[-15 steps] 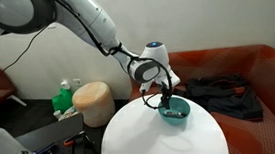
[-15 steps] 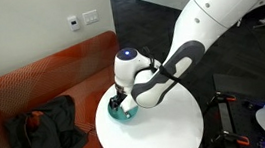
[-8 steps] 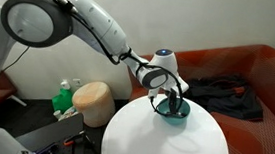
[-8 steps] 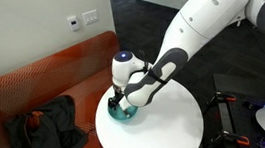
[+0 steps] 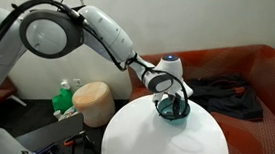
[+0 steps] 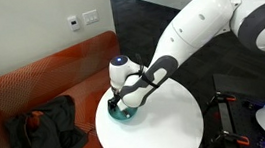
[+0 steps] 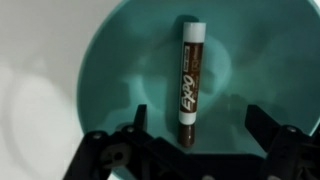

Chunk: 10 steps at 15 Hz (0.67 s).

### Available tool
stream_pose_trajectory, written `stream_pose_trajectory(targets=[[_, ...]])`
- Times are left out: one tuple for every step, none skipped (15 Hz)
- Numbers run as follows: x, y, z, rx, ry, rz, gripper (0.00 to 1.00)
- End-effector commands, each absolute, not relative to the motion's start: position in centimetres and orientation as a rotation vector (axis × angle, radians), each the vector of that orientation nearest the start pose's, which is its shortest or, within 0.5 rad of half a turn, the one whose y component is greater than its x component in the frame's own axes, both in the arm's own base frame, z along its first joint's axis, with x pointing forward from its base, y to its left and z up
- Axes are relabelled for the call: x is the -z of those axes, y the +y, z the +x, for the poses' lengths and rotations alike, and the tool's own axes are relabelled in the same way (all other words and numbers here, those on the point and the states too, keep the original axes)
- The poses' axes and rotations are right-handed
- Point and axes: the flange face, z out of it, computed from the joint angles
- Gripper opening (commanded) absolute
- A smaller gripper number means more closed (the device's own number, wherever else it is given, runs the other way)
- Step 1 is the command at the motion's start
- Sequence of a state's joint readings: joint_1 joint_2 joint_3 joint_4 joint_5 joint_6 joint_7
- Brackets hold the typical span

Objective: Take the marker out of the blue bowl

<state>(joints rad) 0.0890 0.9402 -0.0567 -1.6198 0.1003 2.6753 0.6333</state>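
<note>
The marker [image 7: 189,76], a dark brown pen with a white labelled barrel, lies inside the teal-blue bowl [image 7: 110,60] in the wrist view. My gripper [image 7: 197,122] is open and hangs just above the bowl, its fingers on either side of the marker's near end, without touching it. In both exterior views the bowl [image 5: 179,113] [image 6: 123,114] sits near the far edge of the white round table [image 5: 162,144] [image 6: 159,126], with the gripper [image 5: 173,102] [image 6: 123,104] lowered into it. The marker is hidden there.
A red-orange sofa [image 6: 43,79] stands behind the table with dark clothing [image 6: 38,130] on it. A tan stool [image 5: 95,101] and a green object [image 5: 65,101] stand beside the table.
My gripper has moved over the bowl and come down into it; the arm has swung further over the table. The bowl has not moved.
</note>
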Motion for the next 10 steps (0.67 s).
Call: stream_pose_trajectory(targets=[[-7.68, 2.14, 69.29, 0.131, 0.989, -2.935, 0.98], [-7.49, 2.11, 69.34, 0.125, 0.988, -2.936, 0.88], [-7.35, 2.09, 69.40, 0.120, 0.989, -2.938, 0.82], [-7.21, 2.07, 69.44, 0.115, 0.990, -2.940, 0.70], [-7.09, 2.02, 69.47, 0.110, 0.990, -2.942, 0.63], [-7.00, 2.04, 69.49, 0.109, 0.990, -2.944, 0.56], [-6.95, 2.02, 69.55, 0.109, 0.990, -2.944, 0.47], [-6.90, 1.99, 69.62, 0.111, 0.991, -2.944, 0.40], [-6.86, 1.96, 69.67, 0.111, 0.991, -2.945, 0.31], [-6.85, 1.95, 69.72, 0.112, 0.992, -2.945, 0.25]])
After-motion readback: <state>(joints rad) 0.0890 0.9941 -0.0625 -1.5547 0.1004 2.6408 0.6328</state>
